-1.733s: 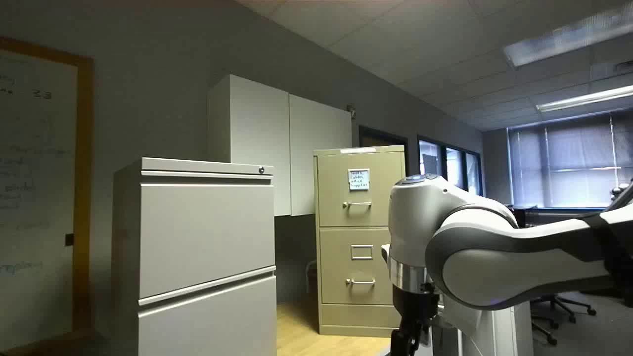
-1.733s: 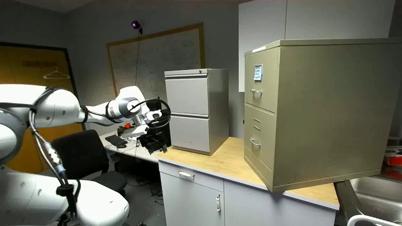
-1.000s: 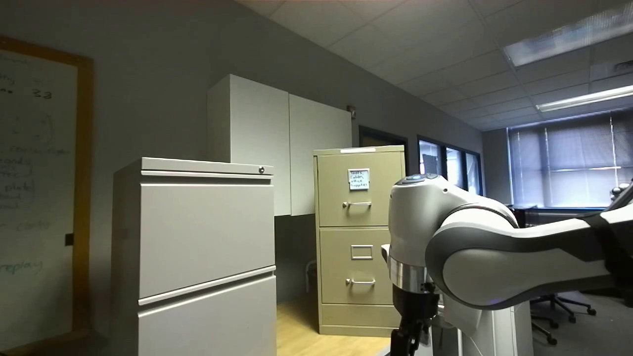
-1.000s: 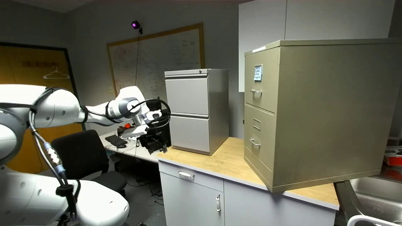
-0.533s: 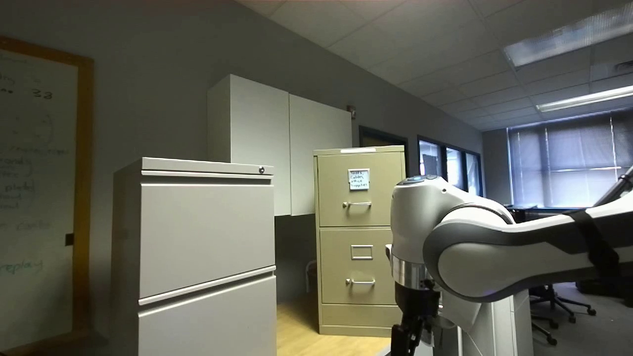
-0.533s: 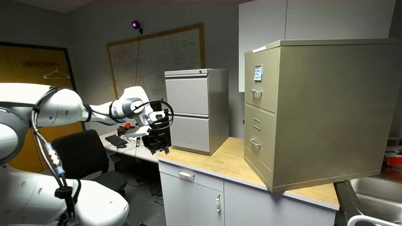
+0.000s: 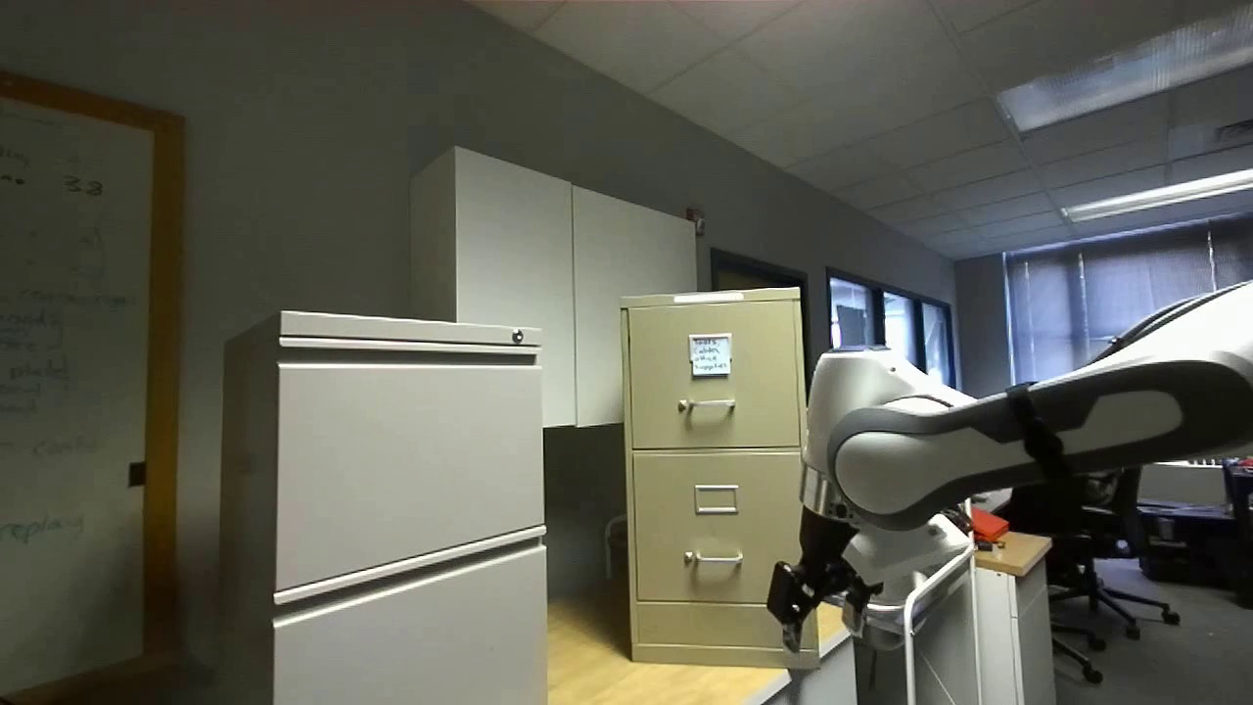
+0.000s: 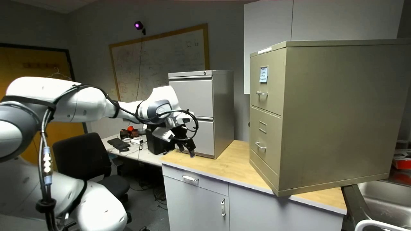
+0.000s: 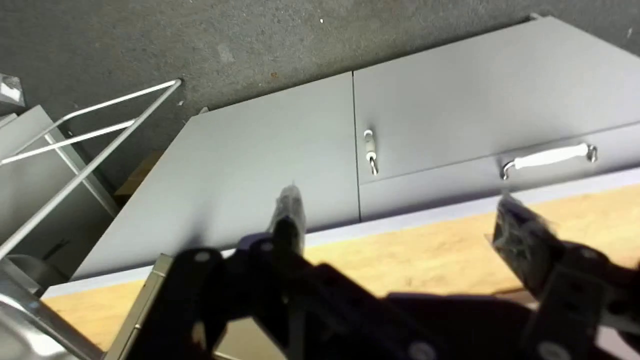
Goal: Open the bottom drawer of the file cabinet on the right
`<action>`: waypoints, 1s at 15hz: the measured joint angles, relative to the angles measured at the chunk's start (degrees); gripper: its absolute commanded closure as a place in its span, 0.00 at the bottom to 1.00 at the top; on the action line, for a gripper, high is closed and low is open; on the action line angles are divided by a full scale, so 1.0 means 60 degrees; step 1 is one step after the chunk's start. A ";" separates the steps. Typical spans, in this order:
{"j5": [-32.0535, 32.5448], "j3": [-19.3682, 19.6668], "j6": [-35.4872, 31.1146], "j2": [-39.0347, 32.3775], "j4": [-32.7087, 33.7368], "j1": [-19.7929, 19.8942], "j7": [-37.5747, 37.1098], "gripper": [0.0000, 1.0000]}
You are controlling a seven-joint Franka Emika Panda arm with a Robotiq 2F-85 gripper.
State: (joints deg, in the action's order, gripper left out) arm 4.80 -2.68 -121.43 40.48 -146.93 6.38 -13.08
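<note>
The tan file cabinet [image 7: 666, 343] stands on the wooden counter, also visible in an exterior view [image 8: 340, 118]; part of it shows in the wrist view [image 9: 142, 305]. Its top drawer bears a white label. Its bottom drawer [image 7: 671, 529] is shut, also seen in an exterior view [image 8: 269, 136]. The silver pull [image 7: 719, 559] shows in both exterior views [image 8: 260, 146]. My gripper [image 7: 822, 632] is open and empty, fingers spread in the wrist view [image 9: 400, 195]. In an exterior view my gripper [image 8: 187, 151] is left of the tan cabinet, apart from it.
A pale grey cabinet [image 8: 192, 99] stands on the counter [image 8: 234, 160], behind my gripper. White wall cupboards [image 7: 626, 304] hang above. Base cupboard handles [image 9: 550, 156] stick out below the counter edge. A white metal frame [image 9: 100, 160] and a sink [image 8: 382, 199] lie beyond the tan cabinet.
In an exterior view the arm has swung right, bringing the gripper across the pale grey cabinet. In both exterior views the gripper has turned, and its fingers now show spread. The drawers have not moved.
</note>
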 measured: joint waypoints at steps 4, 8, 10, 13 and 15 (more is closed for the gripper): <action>-0.0369 0.0730 -0.1996 -0.1169 0.0466 0.0628 -0.0425 0.00; -0.1728 0.1343 -0.4356 -0.3050 0.1066 0.0712 -0.0569 0.00; -0.2651 0.1572 -0.5349 -0.4115 0.1494 0.0560 -0.0536 0.00; -0.4021 0.1893 -0.6142 -0.5516 0.2408 0.0305 -0.0420 0.00; -0.4881 0.2071 -0.6045 -0.6131 0.3116 0.0272 -0.0045 0.00</action>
State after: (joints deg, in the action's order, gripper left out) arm -24.48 9.74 -157.70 3.69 -128.23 8.01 -13.34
